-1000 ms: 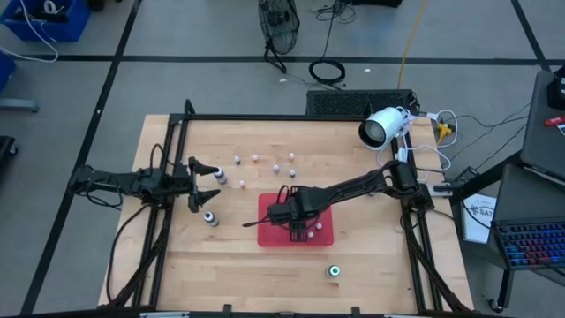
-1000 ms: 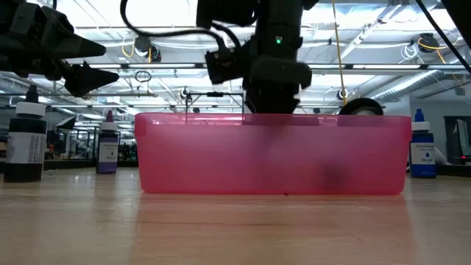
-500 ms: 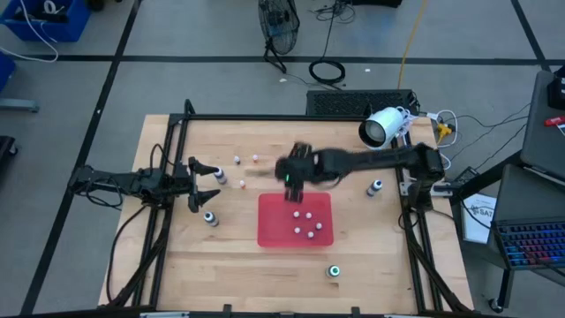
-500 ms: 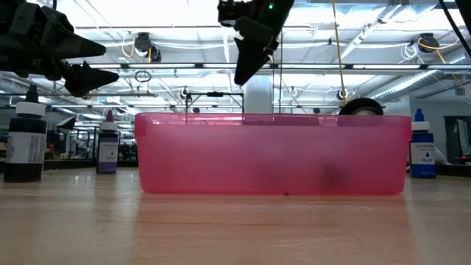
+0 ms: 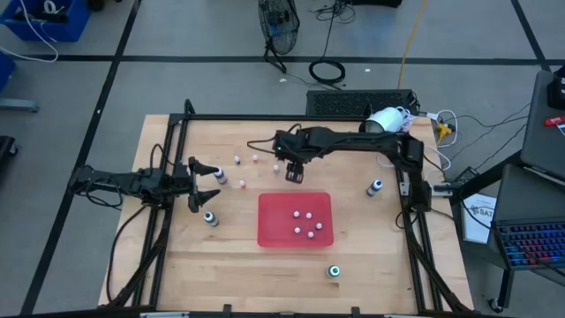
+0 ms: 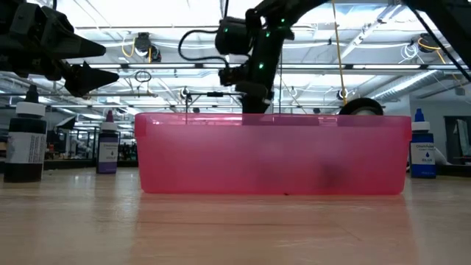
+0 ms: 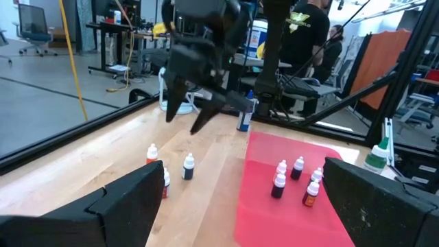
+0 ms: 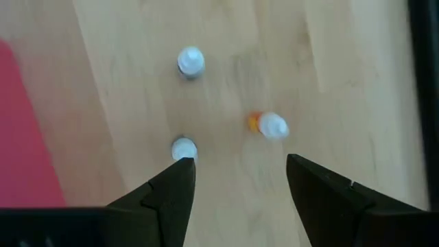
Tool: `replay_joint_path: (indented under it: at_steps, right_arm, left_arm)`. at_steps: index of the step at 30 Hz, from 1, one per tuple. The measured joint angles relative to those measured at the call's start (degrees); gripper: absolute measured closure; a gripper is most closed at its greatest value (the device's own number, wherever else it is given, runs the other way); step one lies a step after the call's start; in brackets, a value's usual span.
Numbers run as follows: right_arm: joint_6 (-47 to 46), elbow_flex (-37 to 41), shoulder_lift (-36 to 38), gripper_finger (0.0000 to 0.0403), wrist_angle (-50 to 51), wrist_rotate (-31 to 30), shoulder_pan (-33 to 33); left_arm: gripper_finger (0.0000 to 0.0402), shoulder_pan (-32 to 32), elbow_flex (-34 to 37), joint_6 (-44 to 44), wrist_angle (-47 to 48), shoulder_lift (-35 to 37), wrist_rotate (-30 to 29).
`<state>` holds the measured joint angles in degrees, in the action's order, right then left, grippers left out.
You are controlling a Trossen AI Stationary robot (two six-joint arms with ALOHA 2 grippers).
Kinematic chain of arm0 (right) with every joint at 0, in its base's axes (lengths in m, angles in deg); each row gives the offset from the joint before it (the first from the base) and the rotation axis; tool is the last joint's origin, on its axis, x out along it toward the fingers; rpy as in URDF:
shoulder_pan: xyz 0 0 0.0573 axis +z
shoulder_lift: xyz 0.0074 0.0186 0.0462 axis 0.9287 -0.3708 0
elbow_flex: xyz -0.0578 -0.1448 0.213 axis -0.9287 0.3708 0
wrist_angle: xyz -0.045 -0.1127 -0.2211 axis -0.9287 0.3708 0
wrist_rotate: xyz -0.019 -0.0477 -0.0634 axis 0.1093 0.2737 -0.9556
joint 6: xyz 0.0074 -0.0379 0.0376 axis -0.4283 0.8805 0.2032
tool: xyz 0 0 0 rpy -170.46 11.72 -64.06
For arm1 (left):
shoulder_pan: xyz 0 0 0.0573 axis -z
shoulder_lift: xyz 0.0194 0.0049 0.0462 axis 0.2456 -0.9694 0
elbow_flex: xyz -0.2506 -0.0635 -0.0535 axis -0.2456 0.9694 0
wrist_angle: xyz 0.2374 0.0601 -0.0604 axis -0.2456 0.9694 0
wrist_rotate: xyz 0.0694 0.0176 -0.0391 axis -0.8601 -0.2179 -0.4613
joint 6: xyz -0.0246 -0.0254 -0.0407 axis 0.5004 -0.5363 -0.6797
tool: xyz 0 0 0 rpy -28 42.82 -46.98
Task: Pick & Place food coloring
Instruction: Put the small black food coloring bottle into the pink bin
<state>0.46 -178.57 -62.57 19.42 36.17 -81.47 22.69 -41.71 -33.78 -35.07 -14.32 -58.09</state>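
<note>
Red tray point(image 5: 274, 231) now sits clear of the right gripper point(image 5: 294, 173), which has left it and hangs empty, fingers apart, over loose bottles point(image 5: 256, 159) on the desk point(image 5: 371, 247) behind. Five bottles point(image 5: 300, 223) stand in the tray. Only the right wrist view shows three white caps point(image 8: 191, 61) under its spread fingers. The left gripper point(image 5: 205, 183) waits, open, at the left edge. From the low view, the tray wall hides its contents.
</note>
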Motion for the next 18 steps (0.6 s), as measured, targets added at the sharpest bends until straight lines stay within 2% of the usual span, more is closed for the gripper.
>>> replay_joint_path:
  at_steps: [6, 12, 18]
  right_arm:
    - [0.3, 0.0, -3.3, 0.0185, 0.1, 0.5, 0.0]
    - [-0.7, 0.0, -5.5, 0.0183, 0.6, 4.5, 0.1]
    - [-0.9, 0.0, -5.7, 0.0187, 0.1, 4.5, 0.1]
  left_arm:
    - [0.0009, 0.0, 0.0, 0.0, 0.0, 0.0, 0.0]
    - [0.0009, 0.0, 0.0, 0.0, 0.0, 0.0, 0.0]
    - [0.0009, 0.0, 0.0, 0.0, 0.0, 0.0, 0.0]
